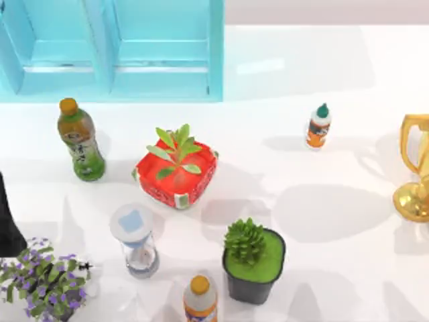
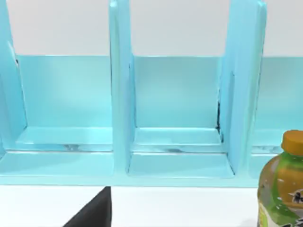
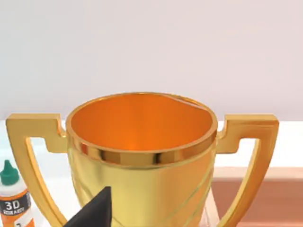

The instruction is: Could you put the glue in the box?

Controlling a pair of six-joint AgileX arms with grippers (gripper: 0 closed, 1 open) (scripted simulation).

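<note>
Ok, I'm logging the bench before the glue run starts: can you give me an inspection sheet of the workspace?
Surface: white table, shadowed.
Job's things: glue upright, right of centre; blue box, divided, far left.
Clutter: green-tea bottle, red planter, hourglass, succulent pot, orange-capped bottle, purple flowers, gold trophy.
Grippers: left arm at the left edge; right one facing the trophy.
Cables: nothing seen.
Surroundings: plain pale wall.
</note>
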